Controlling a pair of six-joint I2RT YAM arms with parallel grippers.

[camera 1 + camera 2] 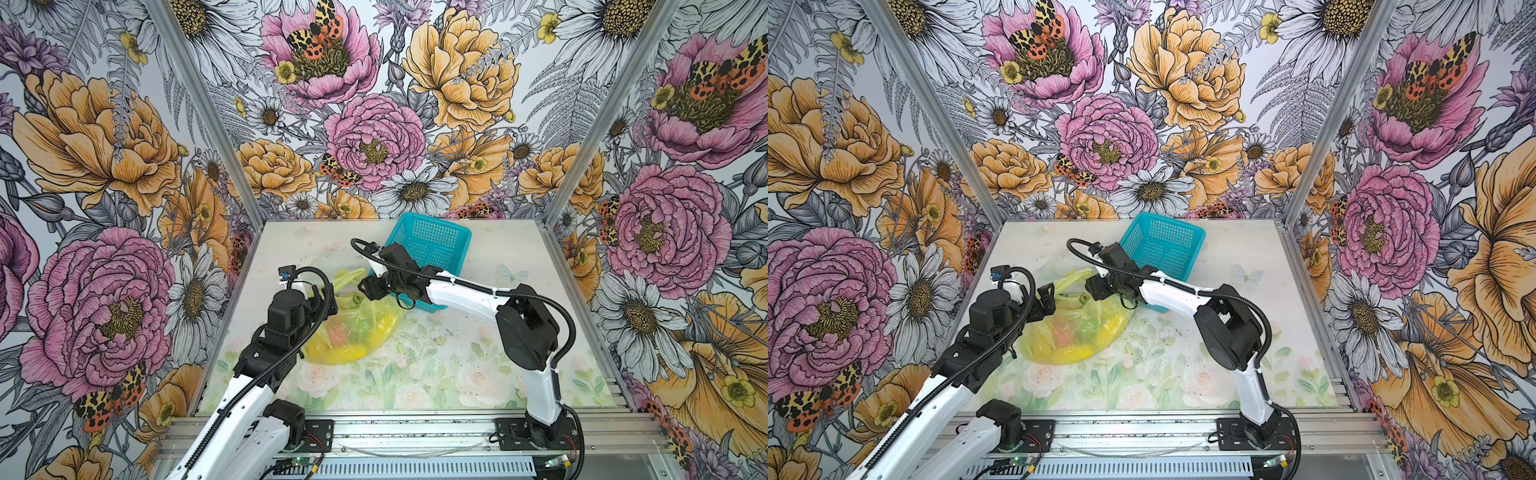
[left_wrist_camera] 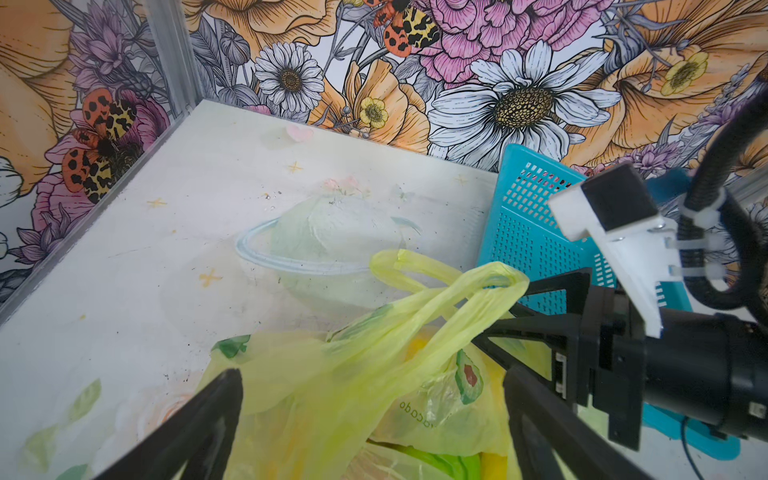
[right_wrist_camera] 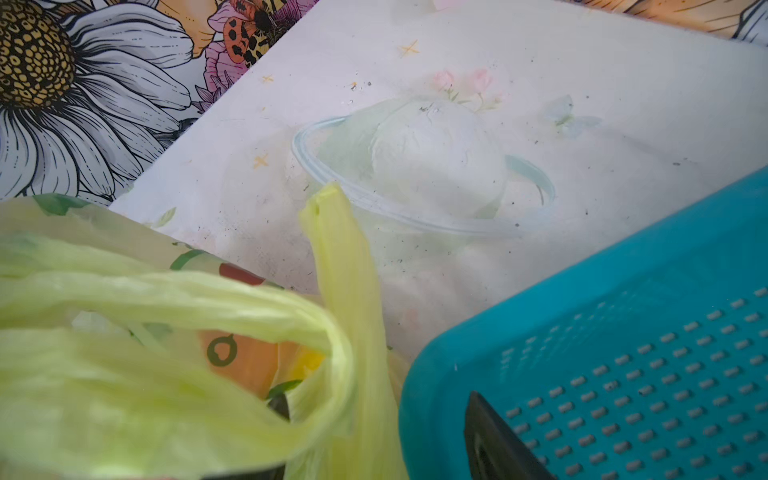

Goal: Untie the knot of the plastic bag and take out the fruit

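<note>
Floral walls (image 1: 374,124) box in a pale printed surface (image 1: 457,374). The bag (image 1: 353,328) lies left of its middle, toward the left edge, and the fruit (image 1: 345,353) shows yellow and green through the film. Your left claw (image 2: 372,374) is spread wide well above the bag's body, gripping nothing.

The handles (image 2: 419,316) run out from the bag's mouth toward the far edge and the basket (image 1: 428,245), which stands just beside the bag. That line is their long axis. The knot (image 2: 449,301) sits partway along it, where the two strands cross.

Your right claw (image 2: 498,313) points in from the right, roughly along that axis, with a finger on either side of the outer loop (image 2: 509,280). Its fingers stand partly apart, and you cannot tell from these views whether they pinch the film or only bracket it.

The right claw is the one nearer the knot, so the pull looks like its job. Draw the loop away from the bag along the handles' line, and close the left claw on the body as an anchor.
</note>
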